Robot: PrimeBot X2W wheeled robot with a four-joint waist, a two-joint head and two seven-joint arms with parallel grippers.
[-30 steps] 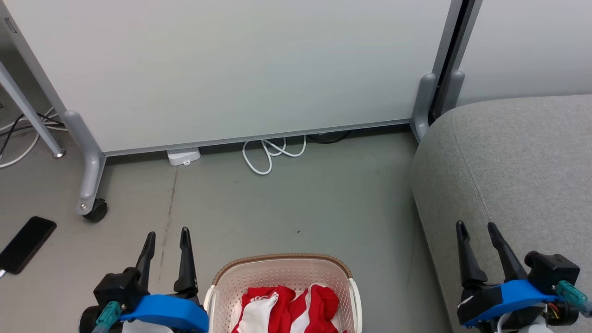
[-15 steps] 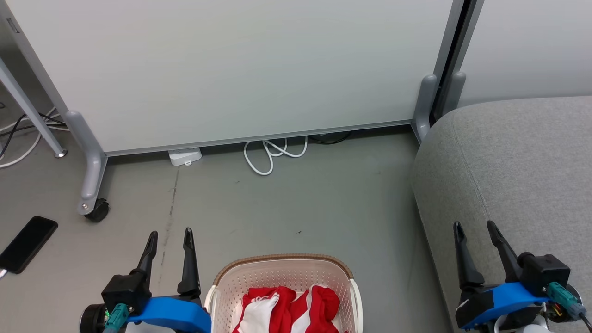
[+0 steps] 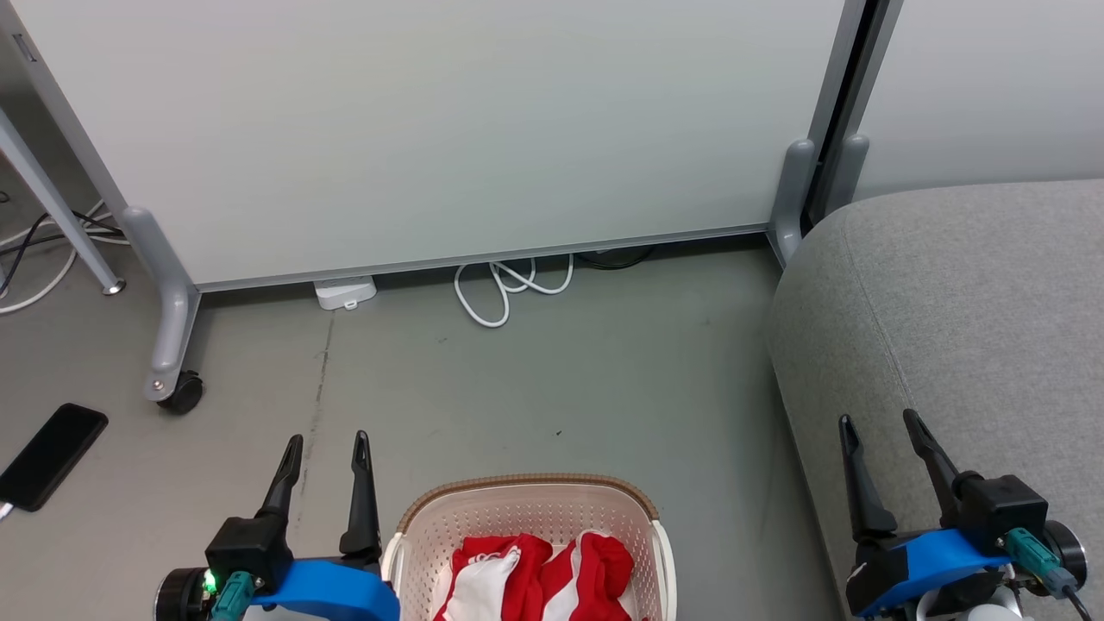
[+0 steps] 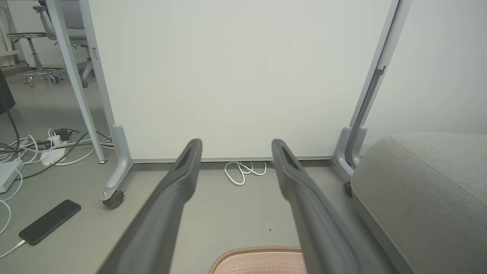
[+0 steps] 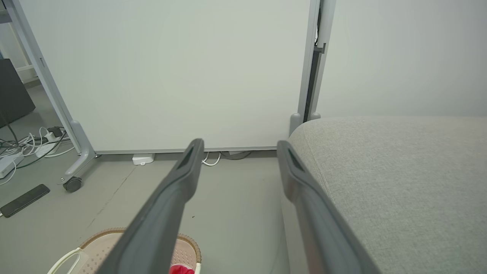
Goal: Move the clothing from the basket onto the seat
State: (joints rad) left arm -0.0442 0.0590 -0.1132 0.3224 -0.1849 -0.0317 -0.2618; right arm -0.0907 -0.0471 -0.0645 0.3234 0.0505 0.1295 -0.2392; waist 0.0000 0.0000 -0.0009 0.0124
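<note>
On my right is the large grey fabric sofa [image 3: 949,302], with a rounded edge and one stitched seam. Between my two arms, on the floor, stands the cream-white perforated laundry basket [image 3: 526,479] with a brown woven-look rim, and inside it lies the crumpled clothing [image 3: 595,561], bright red with white panels. My left gripper [image 3: 328,436], just beside the basket, and my right gripper [image 3: 875,417], near the sofa's edge, both have the fingers spread wide and hold nothing.
</note>
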